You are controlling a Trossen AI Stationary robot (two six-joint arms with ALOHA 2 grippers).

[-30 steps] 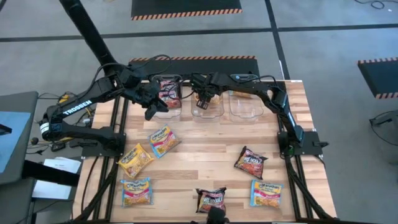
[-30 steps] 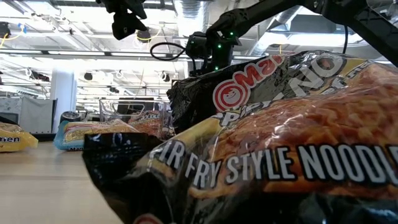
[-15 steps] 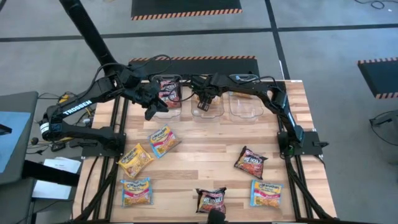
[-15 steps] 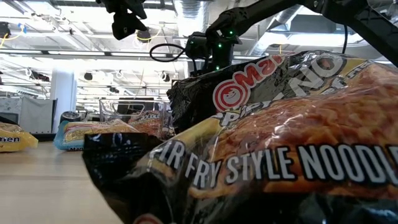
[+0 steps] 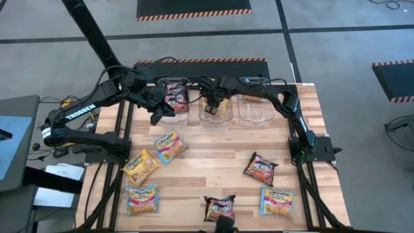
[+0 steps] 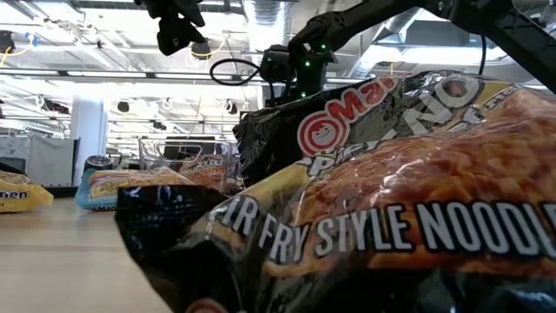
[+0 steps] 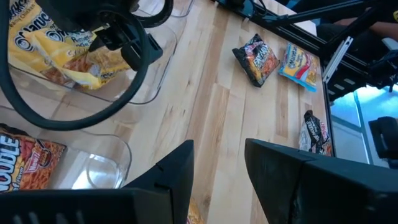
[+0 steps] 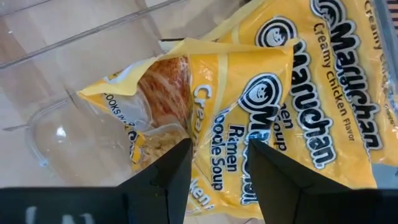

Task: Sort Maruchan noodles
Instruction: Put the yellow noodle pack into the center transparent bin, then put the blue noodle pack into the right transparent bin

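A: What does the step in hand call for?

B: The right gripper (image 5: 210, 107) hangs over the middle tub (image 5: 228, 117) at the counter's (image 5: 213, 168) far edge. Its jaws stand spread, and the yellow Creamy Chicken packets (image 8: 261, 118) lie just beyond the fingertips, resting in the tub and not pinched. Judged from this, the drop is done; the arm should rise straight up, clear of the tub wall, before swinging toward another packet.

A: And the left gripper (image 5: 157, 114)?

B: It hovers beside the left tub (image 5: 173, 96), which holds a dark red packet (image 5: 176, 98). Its jaws are parted with nothing between them.

A: What remains?

B: Loose packets on the counter: a yellow one (image 5: 141, 166) and two blue-yellow ones (image 5: 141, 199) near the left arm, dark ones (image 5: 261, 169) and another blue-yellow (image 5: 277, 200) near the right. Match each flavour to its tub.
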